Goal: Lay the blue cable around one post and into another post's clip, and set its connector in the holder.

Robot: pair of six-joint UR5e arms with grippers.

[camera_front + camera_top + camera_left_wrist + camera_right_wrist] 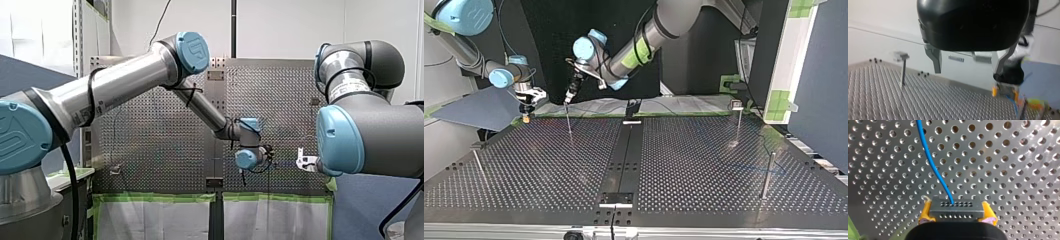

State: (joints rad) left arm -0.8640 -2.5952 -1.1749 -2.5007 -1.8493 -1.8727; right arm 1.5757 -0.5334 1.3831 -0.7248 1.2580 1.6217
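Note:
In the right wrist view my right gripper (957, 206) is shut, its yellow pads (926, 213) clamping a dark grey connector (958, 213). The blue cable (930, 162) leaves the connector and runs away over the perforated table. The top view has this gripper (526, 116) at the far left edge of the table. My left gripper (568, 99) hangs above a thin post (569, 125) nearby. Its metal fingers (936, 60) stand open with nothing between them. Beyond those fingers the left wrist view shows my right gripper (1006, 86) and a bit of blue cable (1013, 103).
A clip-topped post (737, 120) stands at the far right of the top view, a plain post (767, 175) nearer, and another clip post (479, 162) at the left. A black holder (632, 110) sits at the far middle edge, a second (616, 199) at the near edge.

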